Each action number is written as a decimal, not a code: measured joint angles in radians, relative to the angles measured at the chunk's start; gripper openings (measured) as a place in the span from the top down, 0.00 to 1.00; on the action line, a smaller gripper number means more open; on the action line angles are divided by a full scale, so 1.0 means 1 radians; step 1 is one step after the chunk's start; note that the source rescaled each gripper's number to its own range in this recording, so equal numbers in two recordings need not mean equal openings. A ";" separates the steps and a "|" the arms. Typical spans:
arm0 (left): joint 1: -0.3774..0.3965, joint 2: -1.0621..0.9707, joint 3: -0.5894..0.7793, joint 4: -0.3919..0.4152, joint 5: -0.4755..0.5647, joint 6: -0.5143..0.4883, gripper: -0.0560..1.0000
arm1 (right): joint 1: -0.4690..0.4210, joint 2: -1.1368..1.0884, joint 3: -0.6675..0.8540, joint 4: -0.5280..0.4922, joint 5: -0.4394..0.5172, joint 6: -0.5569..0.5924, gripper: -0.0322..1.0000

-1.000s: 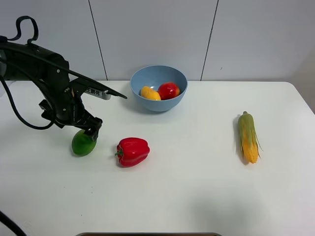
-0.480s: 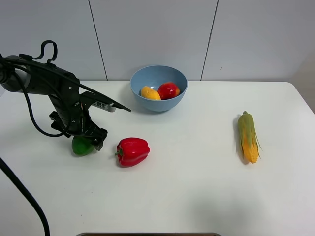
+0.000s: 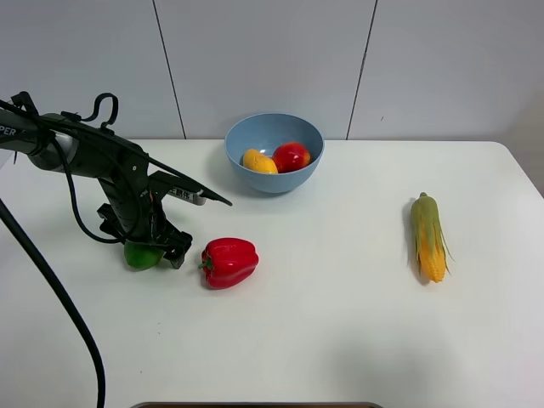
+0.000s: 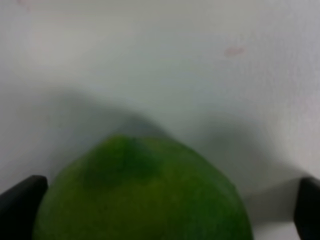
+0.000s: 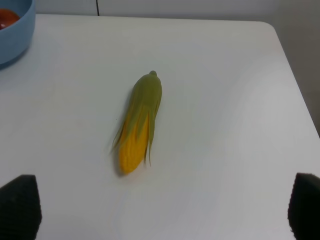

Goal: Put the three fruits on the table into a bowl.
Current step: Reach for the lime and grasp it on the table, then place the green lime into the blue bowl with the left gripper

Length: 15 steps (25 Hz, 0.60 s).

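The green lime (image 3: 138, 256) lies on the white table (image 3: 340, 331), left of centre. My left gripper (image 3: 153, 247) is lowered over it, open, with one finger on each side. In the left wrist view the lime (image 4: 145, 195) fills the space between the fingertips (image 4: 20, 205), with a gap on the right side. The light-blue bowl (image 3: 274, 153) at the back holds the yellow-orange mango (image 3: 259, 161) and the red peach-like fruit (image 3: 291, 156). My right gripper (image 5: 160, 210) is open and empty above the table's right side; it is out of the exterior view.
A glossy red bell pepper (image 3: 229, 262) lies just right of the lime. A corn cob with green husk (image 3: 429, 235) lies on the right, and also shows in the right wrist view (image 5: 137, 125), with the bowl's rim (image 5: 17, 42) at that view's corner.
My left arm has come down and shifted slightly right, so the open fingers now straddle the lime lower than before. The lime and the other objects have not moved.
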 joint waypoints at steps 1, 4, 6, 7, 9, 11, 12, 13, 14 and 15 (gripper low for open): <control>0.000 0.002 -0.001 -0.001 0.000 0.000 0.00 | 0.000 0.000 0.000 0.000 0.000 0.000 0.00; 0.000 0.002 -0.002 -0.002 0.000 0.001 0.00 | 0.000 0.000 0.000 0.000 0.000 0.000 0.00; 0.000 0.003 -0.002 -0.003 0.000 0.002 0.04 | 0.000 0.000 0.000 0.000 0.000 0.000 0.00; 0.000 0.003 -0.002 -0.010 0.000 0.002 0.18 | 0.000 0.000 0.000 0.000 0.000 0.000 0.00; -0.002 0.005 -0.002 -0.020 -0.004 0.001 0.77 | 0.000 0.000 0.000 0.000 0.000 0.001 0.00; -0.003 0.005 -0.002 -0.021 -0.002 0.001 0.92 | 0.000 0.000 0.000 0.000 0.000 0.001 0.00; -0.003 0.005 -0.002 -0.021 0.000 -0.002 0.92 | 0.000 0.000 0.000 0.000 0.000 0.001 0.00; -0.003 0.005 -0.002 -0.021 0.001 -0.005 0.92 | 0.000 0.000 0.000 0.000 0.000 0.001 0.00; -0.003 0.005 -0.002 -0.021 0.003 -0.010 0.92 | 0.000 0.000 0.000 0.000 0.000 0.001 0.00; -0.003 0.005 -0.002 -0.021 0.004 -0.013 0.92 | 0.000 0.000 0.000 0.000 0.000 0.001 0.00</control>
